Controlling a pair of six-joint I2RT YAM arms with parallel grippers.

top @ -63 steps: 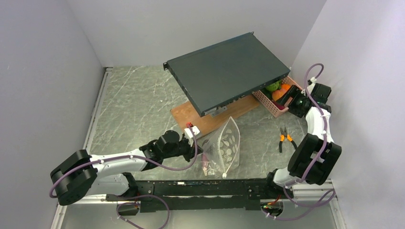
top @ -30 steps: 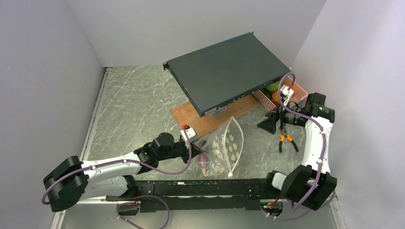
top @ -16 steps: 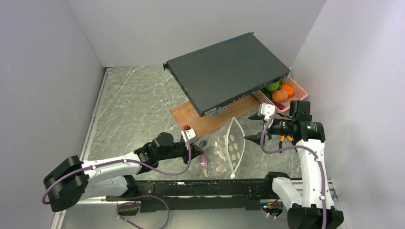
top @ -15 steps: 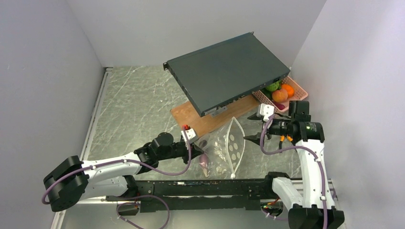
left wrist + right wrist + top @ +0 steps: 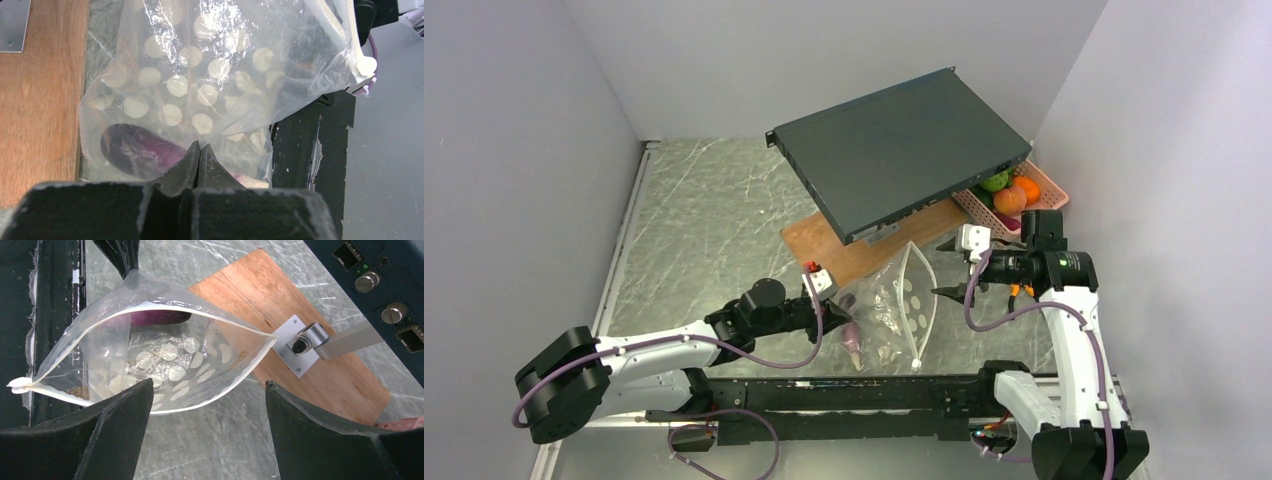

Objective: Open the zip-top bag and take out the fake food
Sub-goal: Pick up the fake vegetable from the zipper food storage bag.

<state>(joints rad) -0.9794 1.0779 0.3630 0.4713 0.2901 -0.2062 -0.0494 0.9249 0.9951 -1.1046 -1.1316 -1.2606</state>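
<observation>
The clear zip-top bag (image 5: 899, 305) lies on the table with its mouth open toward the right. My left gripper (image 5: 839, 316) is shut on the bag's bottom edge; the left wrist view shows the plastic (image 5: 200, 75) pinched at the tips of that gripper (image 5: 200, 148). One piece of fake food, a purple eggplant (image 5: 135, 150), lies inside the bag (image 5: 165, 360) near the pinch. My right gripper (image 5: 944, 280) stands open above the mouth, nothing between its fingers (image 5: 207, 385). More fake food, orange and green (image 5: 1009, 195), sits in the pink basket.
A dark rack unit (image 5: 899, 150) leans over a wooden board (image 5: 844, 250) behind the bag. The pink basket (image 5: 1052, 192) is at the back right. Orange-handled pliers (image 5: 1022, 290) lie partly under my right arm. A black rail (image 5: 844, 395) runs along the near edge.
My right arm has swung from the basket leftward to the bag's mouth, jaws open throughout. The left gripper has kept its pinch on the bag, shifting only slightly with it.
</observation>
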